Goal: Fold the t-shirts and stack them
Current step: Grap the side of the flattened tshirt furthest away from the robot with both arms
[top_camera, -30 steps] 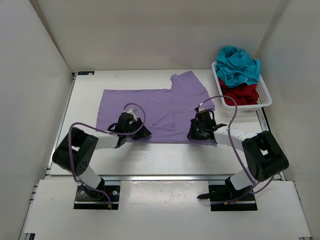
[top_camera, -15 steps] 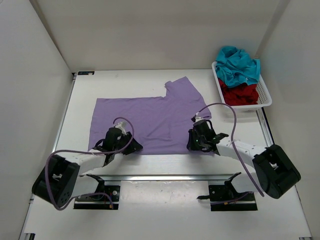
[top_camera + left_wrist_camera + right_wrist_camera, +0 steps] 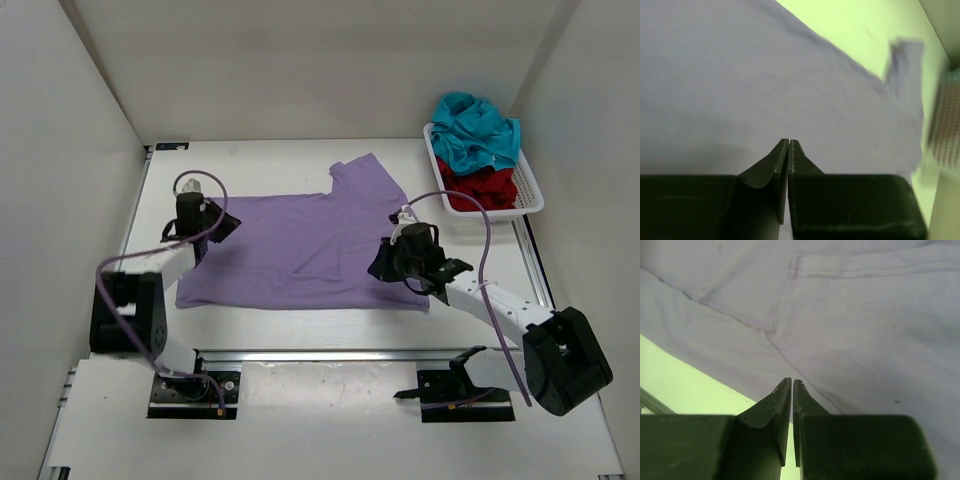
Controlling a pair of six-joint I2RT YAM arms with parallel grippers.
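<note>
The lavender t-shirt (image 3: 300, 250) lies spread flat on the table, one sleeve (image 3: 365, 180) pointing to the far side. My left gripper (image 3: 224, 226) is shut with nothing between its fingers, low over the shirt's far left corner; the left wrist view shows its tips (image 3: 789, 141) above smooth lavender fabric (image 3: 765, 90). My right gripper (image 3: 380, 266) is shut over the shirt's right part near the near hem; its tips (image 3: 792, 381) hover above a seam (image 3: 790, 360). The teal shirt (image 3: 478, 130) and the dark red shirt (image 3: 480, 188) lie crumpled in the basket.
The white mesh basket (image 3: 531, 195) stands at the far right of the table and shows blurred in the left wrist view (image 3: 942, 130). White walls close in the left, far and right sides. A metal rail (image 3: 330, 353) runs along the table's near edge.
The lavender shirt slid towards the near left. My left gripper moved from the near hem to the far left corner. My right gripper shifted slightly back over the shirt.
</note>
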